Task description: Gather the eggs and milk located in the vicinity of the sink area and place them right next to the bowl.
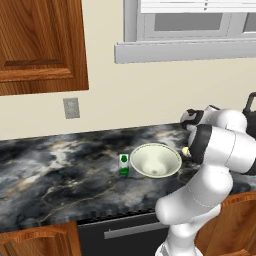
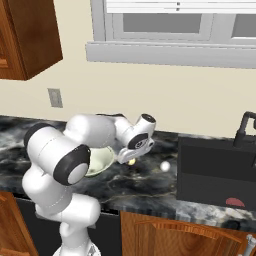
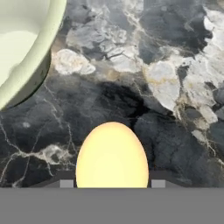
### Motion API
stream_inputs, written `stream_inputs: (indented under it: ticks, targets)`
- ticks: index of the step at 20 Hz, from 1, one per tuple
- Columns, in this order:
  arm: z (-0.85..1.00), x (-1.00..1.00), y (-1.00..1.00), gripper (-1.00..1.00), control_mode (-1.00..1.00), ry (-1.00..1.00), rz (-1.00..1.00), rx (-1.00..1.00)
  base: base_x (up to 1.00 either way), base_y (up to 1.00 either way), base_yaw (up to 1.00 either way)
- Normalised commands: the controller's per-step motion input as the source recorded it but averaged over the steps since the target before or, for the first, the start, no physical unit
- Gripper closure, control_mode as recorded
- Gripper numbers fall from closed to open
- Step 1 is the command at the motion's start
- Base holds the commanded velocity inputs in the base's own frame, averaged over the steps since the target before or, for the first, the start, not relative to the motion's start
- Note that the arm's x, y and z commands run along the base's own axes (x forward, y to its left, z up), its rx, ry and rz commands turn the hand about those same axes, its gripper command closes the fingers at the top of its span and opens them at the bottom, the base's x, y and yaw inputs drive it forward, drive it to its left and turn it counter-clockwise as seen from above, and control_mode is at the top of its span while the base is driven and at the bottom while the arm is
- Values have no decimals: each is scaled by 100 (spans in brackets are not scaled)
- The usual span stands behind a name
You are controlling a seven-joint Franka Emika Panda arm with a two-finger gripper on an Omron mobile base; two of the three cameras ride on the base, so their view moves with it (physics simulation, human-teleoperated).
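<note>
from the left base view i saw the wide, glossy, pale cream-green bowl (image 1: 156, 160) sitting on the dark marbled tabletop (image 1: 60, 170), with the small white milk carton with its green mark (image 1: 124, 164) standing upright just beside the bowl's left rim. the white arm crossed in front of the bowl's right side, and a bit of a small yellowish egg (image 1: 185, 150) showed at the hand, just off the bowl's right rim. i judged the carton already placed.

from the right base view the gripper (image 2: 129, 161) hung low over the tabletop just to the right of the bowl (image 2: 100, 161), with the yellowish egg (image 2: 131, 161) at its tips. a second small, pale, whitish egg (image 2: 165, 166) lay on the tabletop well to the right, between the gripper and the black sink basin (image 2: 215, 170). whether the carried egg touched the stone i could not tell.

in the hand view the gripper (image 3: 112, 183) was closed on the smooth cream-yellow oval egg (image 3: 112, 157), a tip on each side, the egg's long axis running along the gripper and its narrower end pointing away. the bowl (image 3: 39, 57) lay up and to the left of the egg, near but apart, with bare marbled tabletop ahead. my reading was that the next move hung on that gap: set the egg straight down beside the rim, not into the bowl, and let go gently since it could roll.
</note>
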Motion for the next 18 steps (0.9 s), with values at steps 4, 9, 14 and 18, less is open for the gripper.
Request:
stream_inputs:
  ticks: [4, 9, 14, 18]
  targets:
    - [-4, -4, 23, 100, -100, -6, 6, 0, 0, 0, 0]
    - [-6, -9, 40, 100, -100, -7, 7, 0, 0, 0, 0]
    - [-18, 0, 12, 100, -100, -1, 3, 0, 0, 0, 0]
    - [-15, 0, -4, 100, -100, 0, 0, 0, 0, 0, 0]
